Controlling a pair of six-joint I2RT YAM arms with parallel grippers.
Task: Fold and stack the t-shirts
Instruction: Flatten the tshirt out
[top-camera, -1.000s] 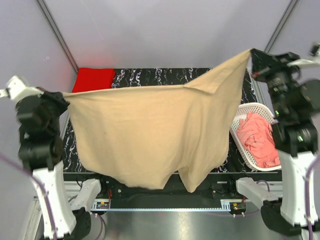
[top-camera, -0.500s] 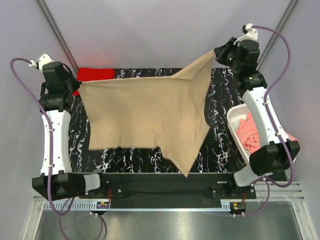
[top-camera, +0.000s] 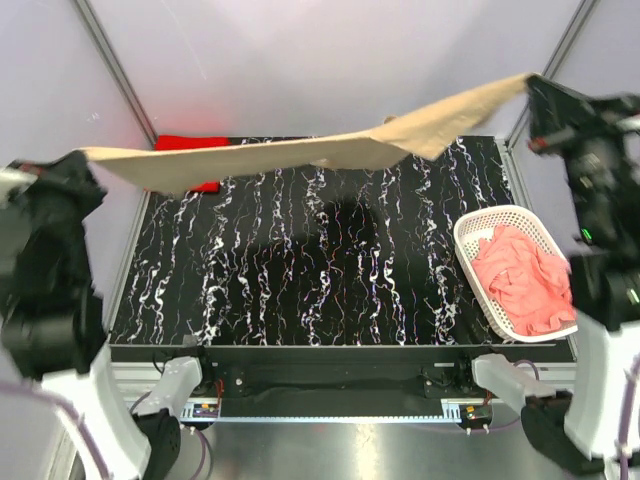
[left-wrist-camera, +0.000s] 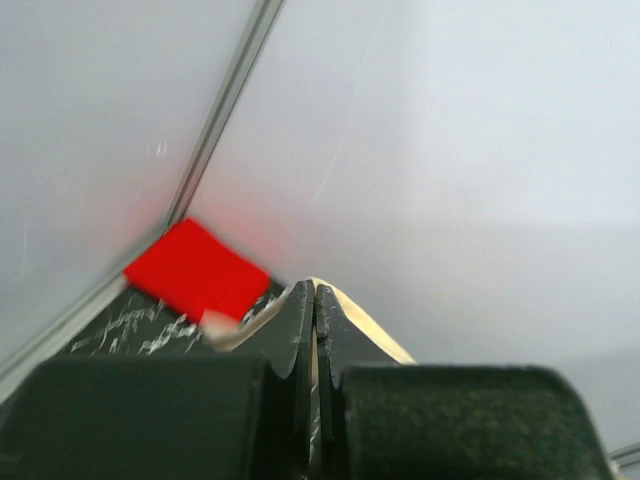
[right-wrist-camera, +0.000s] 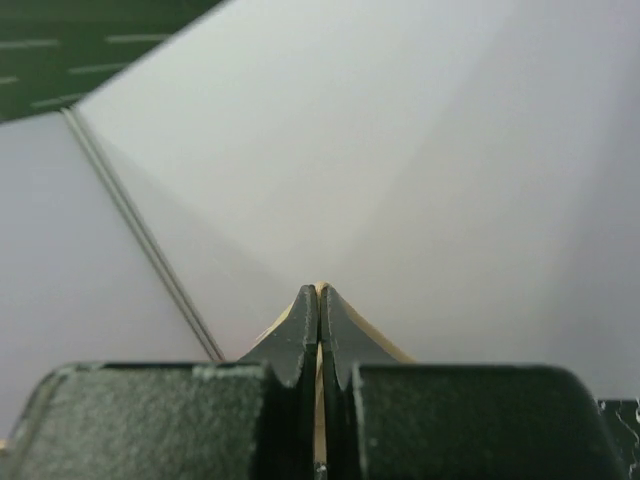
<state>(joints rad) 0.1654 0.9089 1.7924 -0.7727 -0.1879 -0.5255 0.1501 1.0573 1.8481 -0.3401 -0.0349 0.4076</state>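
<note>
**While the tan t-shirt (top-camera: 300, 152) hangs stretched, set it down flat**

Since the black marbled table (top-camera: 330, 280) sits well below it, the tan t-shirt, pulled taut high over the far edge, needs both ends lowered level and together, I judge, so it spreads without creases. At the right, the white basket (top-camera: 463, 240) holds the salmon-pink t-shirt (top-camera: 520, 280); the red t-shirt (top-camera: 185, 143) lies folded at the far left corner. Left gripper (left-wrist-camera: 313, 290) and right gripper (right-wrist-camera: 320, 292) are each pinched tight on a tan edge.
</note>
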